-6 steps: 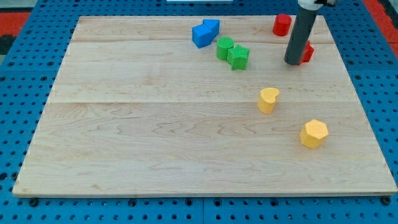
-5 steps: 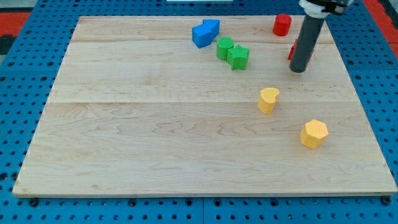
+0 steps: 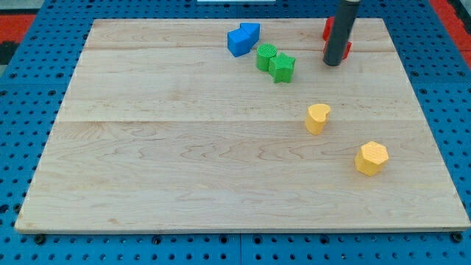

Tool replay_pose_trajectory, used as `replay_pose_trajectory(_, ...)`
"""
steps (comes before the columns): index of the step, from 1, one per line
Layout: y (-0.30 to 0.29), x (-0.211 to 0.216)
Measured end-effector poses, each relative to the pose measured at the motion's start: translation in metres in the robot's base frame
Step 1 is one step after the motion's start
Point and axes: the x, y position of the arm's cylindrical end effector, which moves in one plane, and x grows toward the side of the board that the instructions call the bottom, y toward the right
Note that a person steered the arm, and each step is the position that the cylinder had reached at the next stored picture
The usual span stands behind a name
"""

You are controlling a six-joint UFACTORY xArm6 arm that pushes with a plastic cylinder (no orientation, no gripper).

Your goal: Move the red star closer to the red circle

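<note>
**A:** Item one, the working end?

**B:** My tip (image 3: 333,63), lower end of a straight dark rod, resting on the wooden board (image 3: 184,162) toward the board's 1 o'clock region. No fingers or jaws are fitted, so nothing opens, closes or grips; it is a bare rod only.

**A:** Task items?

**B:** Red star (image 3: 346,49): mostly hidden behind the rod, only a sliver of red showing at the rod's 3 o'clock edge, just above my tip. Shape cannot be confirmed from what shows. Red circle (image 3: 326,28): also largely covered, a strip of red visible at the rod's 9 o'clock side, near the board's top edge. The two red pieces lie close together, at 11 o'clock and 1 o'clock of my tip; whether they touch each other cannot be told, the rod covering the space between them. My tip appears to be against or just beside the star.

**A:** Remaining stock?

**B:** Two blue blocks (image 3: 242,38), touching, at 9 o'clock of my tip, well apart from it. Two green blocks (image 3: 275,62), touching each other, at 4 o'clock of the blue pair and near it; the right one looks star-shaped. Yellow heart (image 3: 317,118), at 6 o'clock of my tip, apart from it. Yellow hexagon (image 3: 372,157), at 4 o'clock of the heart, standing alone.

**A:** Surround?

**B:** Blue perforated table (image 3: 22,88) on all sides of the board.
</note>
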Motion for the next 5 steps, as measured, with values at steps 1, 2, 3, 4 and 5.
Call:
replay_pose_trajectory(1, -0.008, -0.016)
replay_pose_trajectory(2, 0.002, -0.014)
replay_pose_trajectory(3, 0.004, 0.016)
replay_pose_trajectory(4, 0.043, 0.016)
replay_pose_trajectory(5, 0.054, 0.006)
